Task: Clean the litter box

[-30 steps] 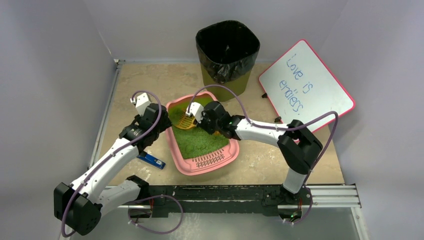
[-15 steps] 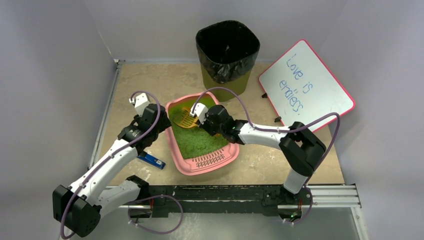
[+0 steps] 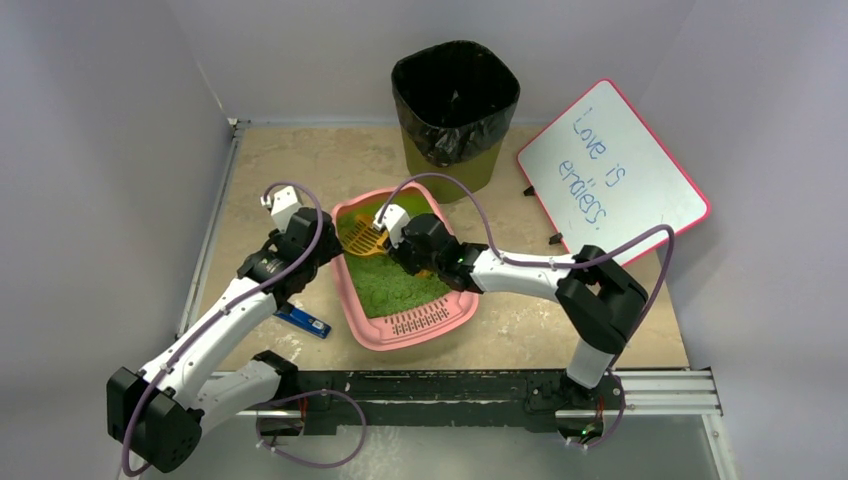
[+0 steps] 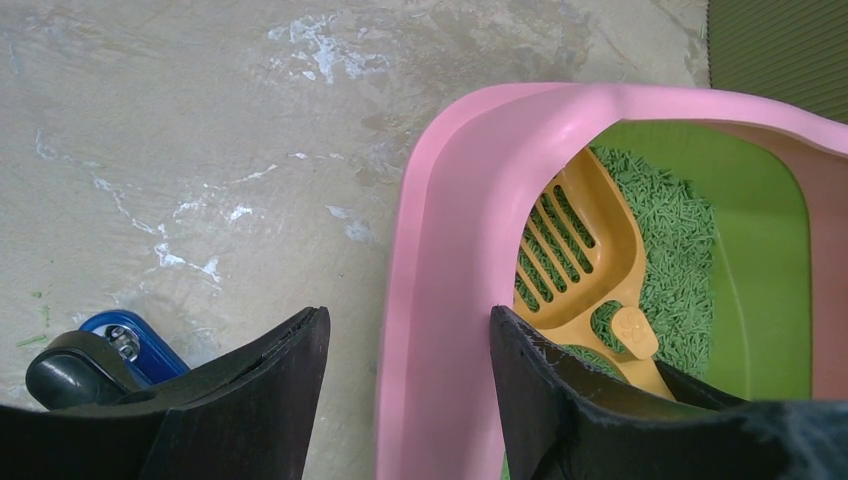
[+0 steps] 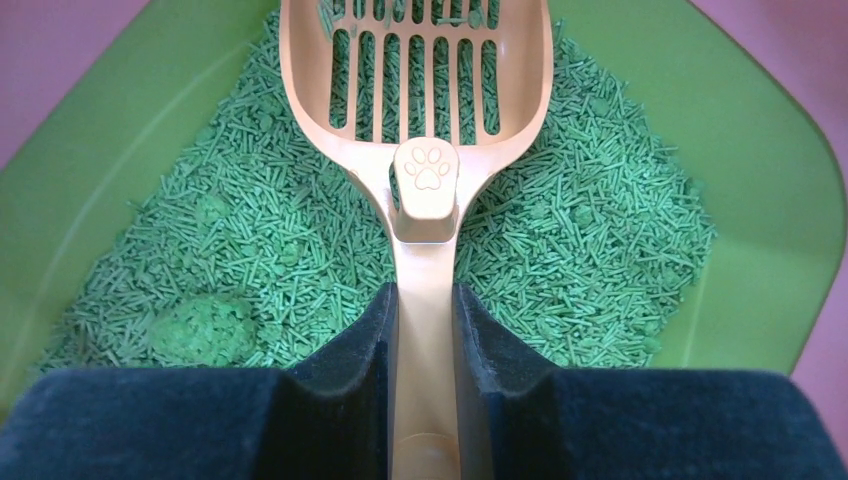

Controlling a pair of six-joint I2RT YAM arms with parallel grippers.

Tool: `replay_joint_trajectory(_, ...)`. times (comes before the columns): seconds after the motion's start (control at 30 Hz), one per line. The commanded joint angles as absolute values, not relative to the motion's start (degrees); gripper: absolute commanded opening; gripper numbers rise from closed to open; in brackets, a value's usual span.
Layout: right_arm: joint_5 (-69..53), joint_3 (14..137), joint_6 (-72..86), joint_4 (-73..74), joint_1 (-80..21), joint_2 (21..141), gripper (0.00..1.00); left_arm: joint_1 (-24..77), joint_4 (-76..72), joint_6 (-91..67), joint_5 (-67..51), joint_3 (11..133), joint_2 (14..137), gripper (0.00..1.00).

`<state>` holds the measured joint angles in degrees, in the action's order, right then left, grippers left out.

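Observation:
The pink litter box (image 3: 420, 322) sits mid-table, holding green litter (image 5: 580, 230). My right gripper (image 5: 422, 300) is shut on the handle of an orange slotted scoop (image 5: 420, 60), whose head rests on the litter at the box's far left corner (image 3: 360, 238). A rounded green clump (image 5: 200, 330) lies left of the handle. My left gripper (image 4: 408, 325) is open astride the box's left rim (image 4: 450, 250). Its inner finger (image 4: 530, 370) is against the rim's inside edge, and bare table shows between the outer finger (image 4: 290, 370) and the rim.
An olive bin with a black bag (image 3: 455, 100) stands behind the box. A pink-framed whiteboard (image 3: 610, 170) leans at the back right. A small blue object (image 3: 303, 321) lies on the table just left of the box, below my left arm.
My right gripper has carried the scoop a little left, toward the box's far left corner. The left arm has not moved.

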<state>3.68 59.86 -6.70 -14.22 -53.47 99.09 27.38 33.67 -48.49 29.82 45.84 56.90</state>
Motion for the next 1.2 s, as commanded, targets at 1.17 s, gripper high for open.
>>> replay_joint_trajectory(1.17, 32.7, 54.6, 6.7, -26.1, -59.3, 101.0, 0.0, 27.0, 32.2, -48.1, 28.8, 45.6, 56.3, 0.59)
